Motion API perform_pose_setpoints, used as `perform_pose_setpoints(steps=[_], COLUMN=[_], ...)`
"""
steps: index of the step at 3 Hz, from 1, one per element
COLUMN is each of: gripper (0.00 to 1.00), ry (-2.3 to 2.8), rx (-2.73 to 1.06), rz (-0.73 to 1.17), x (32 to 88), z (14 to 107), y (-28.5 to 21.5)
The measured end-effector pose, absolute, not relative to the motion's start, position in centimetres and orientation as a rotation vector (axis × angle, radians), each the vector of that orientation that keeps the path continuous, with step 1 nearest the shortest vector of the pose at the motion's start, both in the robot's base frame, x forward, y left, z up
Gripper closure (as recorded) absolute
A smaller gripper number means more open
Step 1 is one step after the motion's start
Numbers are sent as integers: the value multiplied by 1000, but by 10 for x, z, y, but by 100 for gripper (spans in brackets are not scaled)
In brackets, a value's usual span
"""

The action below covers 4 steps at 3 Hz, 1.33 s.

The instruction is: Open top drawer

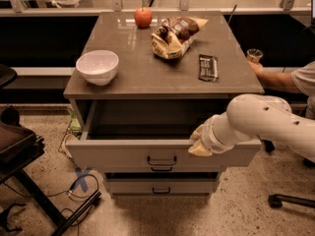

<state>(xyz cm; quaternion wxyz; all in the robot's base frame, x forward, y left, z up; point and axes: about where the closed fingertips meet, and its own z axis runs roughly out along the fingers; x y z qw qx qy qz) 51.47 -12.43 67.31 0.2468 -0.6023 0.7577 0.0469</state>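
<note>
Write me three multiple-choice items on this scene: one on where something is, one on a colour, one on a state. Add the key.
1. Where is the gripper?
A. On the countertop.
B. At the front edge of the top drawer, right of its handle.
C. By the lowest drawer.

2. What colour is the bowl?
A. White.
B. Red.
C. Black.

3. What state is the top drawer in?
A. Shut.
B. Pulled out.
C. Taken out of the cabinet.

Key: 1 B, the gripper sits against the drawer front's upper edge. 2 A, the bowl is plain white. 3 B, its dark interior shows behind the front.
</note>
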Motion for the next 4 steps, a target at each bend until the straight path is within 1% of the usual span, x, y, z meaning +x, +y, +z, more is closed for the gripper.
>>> perform_pose_setpoints(steps=[1,2,3,4], gripper=[92,100,100,100], ry=[2066,2065,2065,2106], rx=[-1644,-1646,-1646,-1677], rz=[128,128,129,171], x=[514,514,514,494], z=[673,673,673,671], y=[-124,-123,-123,-128])
